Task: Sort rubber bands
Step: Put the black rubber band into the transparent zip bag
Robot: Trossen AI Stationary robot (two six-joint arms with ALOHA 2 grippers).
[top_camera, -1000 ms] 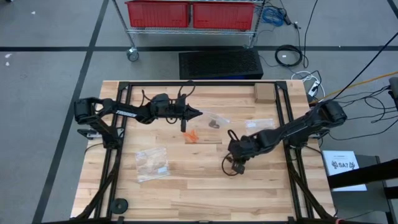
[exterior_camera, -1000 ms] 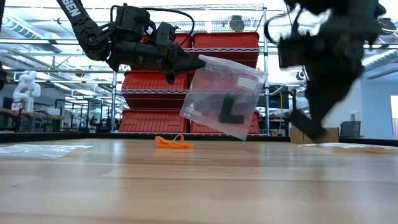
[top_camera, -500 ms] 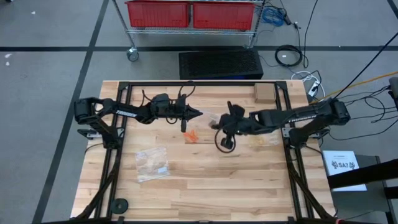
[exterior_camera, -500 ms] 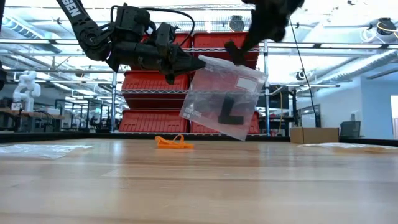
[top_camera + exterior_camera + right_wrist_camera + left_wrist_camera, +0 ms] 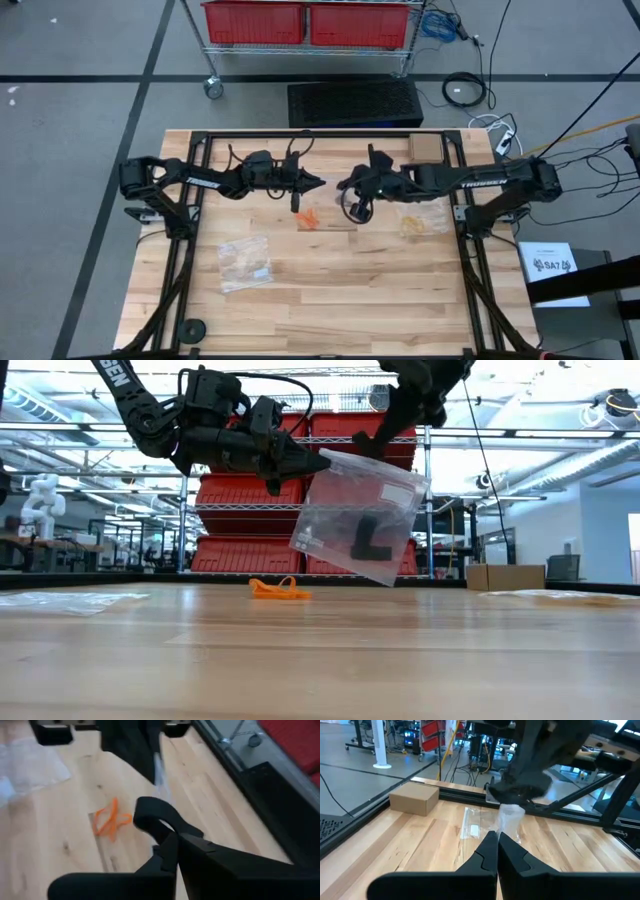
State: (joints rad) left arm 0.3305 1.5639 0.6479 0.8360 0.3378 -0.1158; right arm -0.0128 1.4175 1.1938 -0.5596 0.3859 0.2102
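- Holding a clear zip bag [image 5: 362,517] up off the table, my left gripper [image 5: 318,461] has its fingers pressed together on the bag's top corner; on the left wrist feed the two fingers [image 5: 492,851] meet with the plastic [image 5: 510,818] pinched between them.
- My right gripper [image 5: 345,187] sits at the far middle of the table, just beside the left one and at the raised bag. On its own wrist feed the fingers [image 5: 165,836] look closed together, but I cannot tell whether they have any of the plastic.
- I see a small cluster of orange rubber bands [image 5: 308,217] lying on the wooden table [image 5: 330,300], below the hanging bag; they also show low on the boards [image 5: 279,589] and past the right wrist [image 5: 111,819].
- I can make out dark pieces inside the held bag, too unclear to name.
- Another bag with pale contents [image 5: 245,262] lies flat toward the left front, and a further one [image 5: 420,222] lies to the right, well apart from the orange ones.
- A cardboard box [image 5: 425,150] rests at the far right edge.
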